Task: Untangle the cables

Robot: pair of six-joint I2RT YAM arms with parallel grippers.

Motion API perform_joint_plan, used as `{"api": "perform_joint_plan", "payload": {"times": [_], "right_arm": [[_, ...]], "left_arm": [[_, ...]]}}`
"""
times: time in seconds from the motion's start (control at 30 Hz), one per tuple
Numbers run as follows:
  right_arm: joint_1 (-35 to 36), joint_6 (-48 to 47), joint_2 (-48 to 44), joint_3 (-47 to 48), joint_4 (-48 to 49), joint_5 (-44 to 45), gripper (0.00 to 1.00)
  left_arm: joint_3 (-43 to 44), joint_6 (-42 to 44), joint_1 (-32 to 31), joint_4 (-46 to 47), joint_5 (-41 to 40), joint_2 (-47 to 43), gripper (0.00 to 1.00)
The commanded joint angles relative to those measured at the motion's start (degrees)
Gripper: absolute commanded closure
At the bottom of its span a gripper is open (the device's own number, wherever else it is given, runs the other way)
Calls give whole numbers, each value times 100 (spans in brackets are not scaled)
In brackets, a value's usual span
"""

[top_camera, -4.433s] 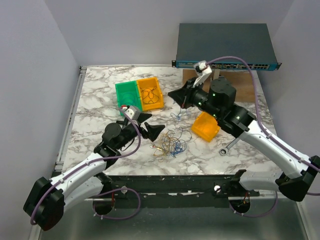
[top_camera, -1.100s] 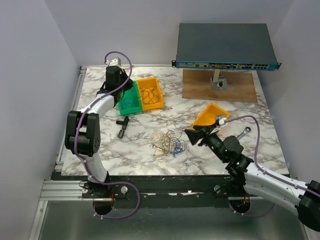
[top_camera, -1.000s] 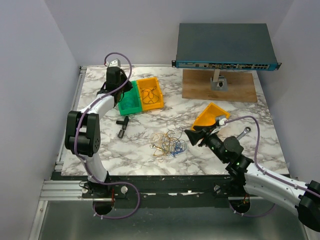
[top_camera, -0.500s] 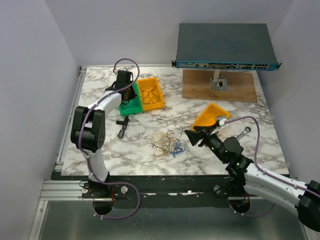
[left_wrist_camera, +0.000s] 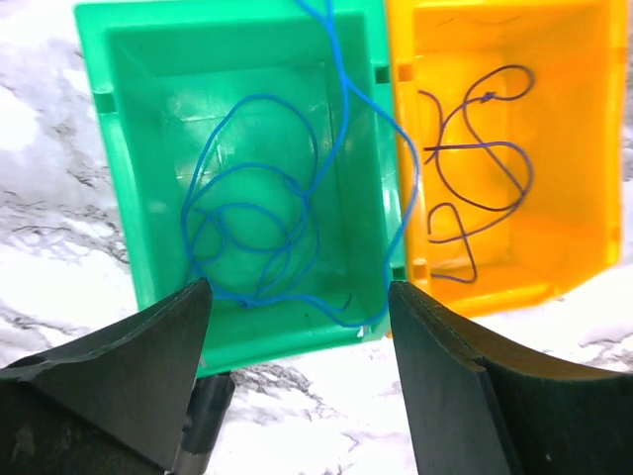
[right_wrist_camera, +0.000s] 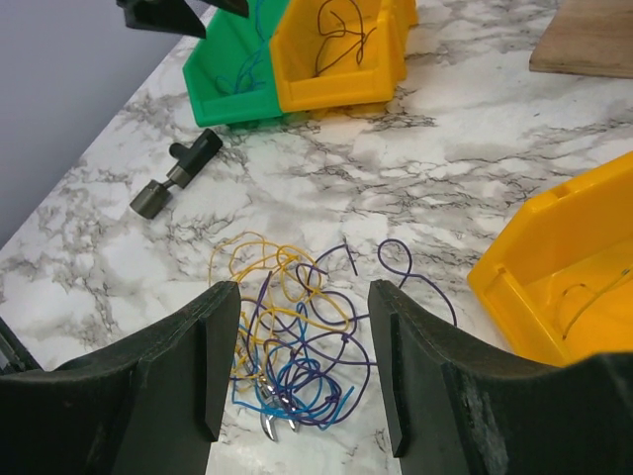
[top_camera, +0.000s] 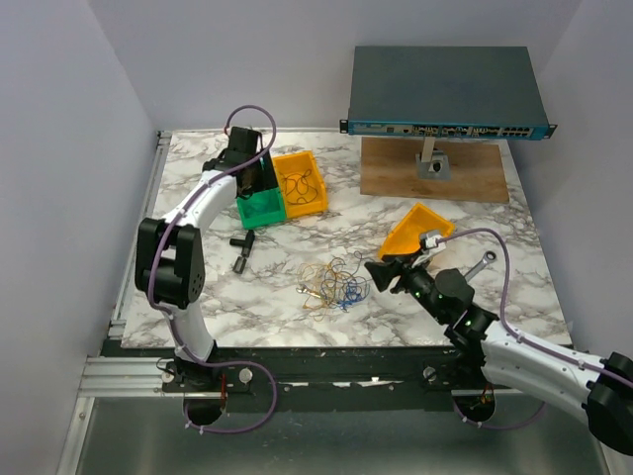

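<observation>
Top external: tangled thin blue, yellow and dark cables [top_camera: 334,282] lie mid marble desk [top_camera: 277,319], right claw [top_camera: 379,271] just beside them. Left claw [top_camera: 254,180] hangs over green plastic bin [top_camera: 259,210].
Left wrist: left claw spread, empty, above loose blue wire [left_wrist_camera: 252,228] in the bin.
Right wrist: right claw spread, empty, above the tangle.

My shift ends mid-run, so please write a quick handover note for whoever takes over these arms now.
Left gripper: open above the green bin, holding nothing.
Right gripper: open, aimed at the tangle, holding nothing.
Done: one blue cable lies in the green bin, with a loop crossing the wall toward the orange bin. One dark cable lies in the orange bin.
Left: the tangle of yellow, purple and blue cables on the table needs separating.
</observation>
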Motion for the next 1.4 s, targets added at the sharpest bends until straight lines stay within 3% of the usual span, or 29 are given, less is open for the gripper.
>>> {"api": "perform_joint_plan", "payload": {"times": [0.0, 0.13, 0.27, 0.33, 0.5, 0.67, 0.87, 1.23, 1.37], "right_arm": [[14, 112, 183, 348, -362, 130, 39], [21, 311, 684, 896, -1120, 220, 38], [15, 436, 1300, 1549, -1768, -71, 34], [16, 467, 1487, 1710, -1843, -149, 34], [17, 624, 1599, 1685, -1554, -312, 34], [15, 642, 1442, 1639, -1618, -322, 34], [15, 574, 1124, 1554, -1694, -206, 33], [15, 526, 1093, 1491, -1655, -182, 33], [18, 538, 1054, 1426, -1538, -284, 33]], "left_arm": [[-123, 129, -21, -204, 9, -781, 23], [-559, 180, -21, 5, 226, -1314, 2], [-889, 249, -21, 197, 189, -1688, 2], [-918, 347, -21, 390, 266, -1644, 8], [142, 348, 29, 40, 428, -657, 11], [1206, 229, 157, -170, 802, 353, 34], [2063, 173, 268, -504, 727, 1065, 48], [1956, -107, 435, -371, 822, 1394, 52], [1903, -117, 477, -308, 958, 1491, 67]]}}
